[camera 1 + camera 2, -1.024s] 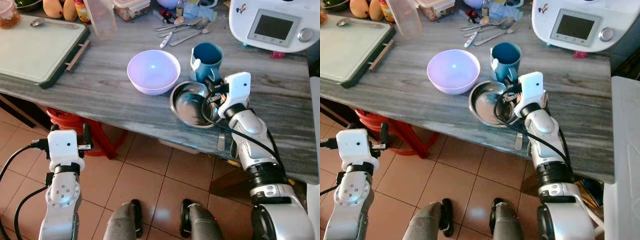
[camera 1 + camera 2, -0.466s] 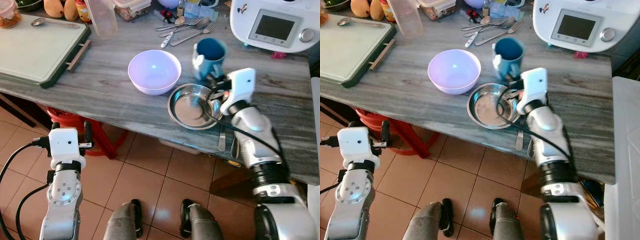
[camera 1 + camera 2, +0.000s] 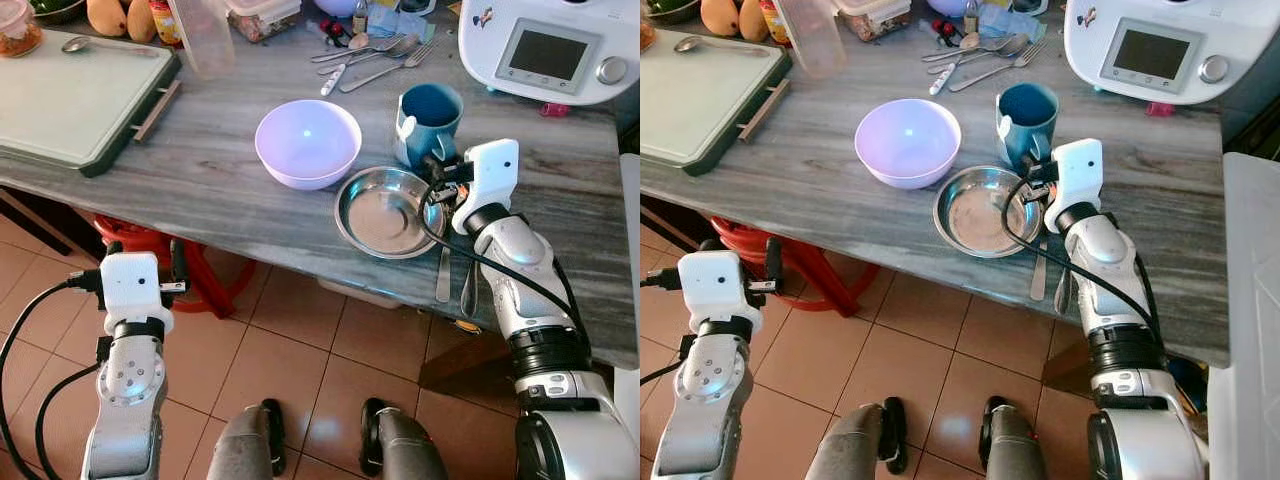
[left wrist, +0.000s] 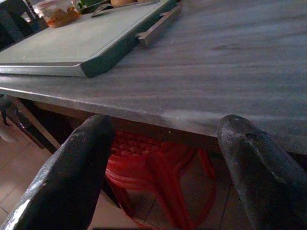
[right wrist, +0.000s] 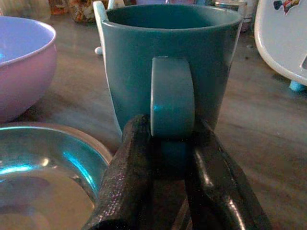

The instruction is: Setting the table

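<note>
Right wrist view: my right gripper [image 5: 169, 158] pinches the teal ceramic mug [image 5: 172, 62] by its handle. I should lower it upright beside the round steel bowl [image 3: 385, 211]; my left gripper [image 4: 168, 158] idles, spread.

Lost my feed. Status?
Right gripper shut on teal mug handle. Left gripper open, idle off table's front edge. Mug upright beside steel bowl.

Home kitchen: grey stone-look bench [image 3: 200, 170], cutting board [image 3: 70, 100], loose cutlery [image 3: 365, 60], white cooking appliance [image 3: 550, 50], terracotta floor tiles [image 3: 300, 370].
</note>
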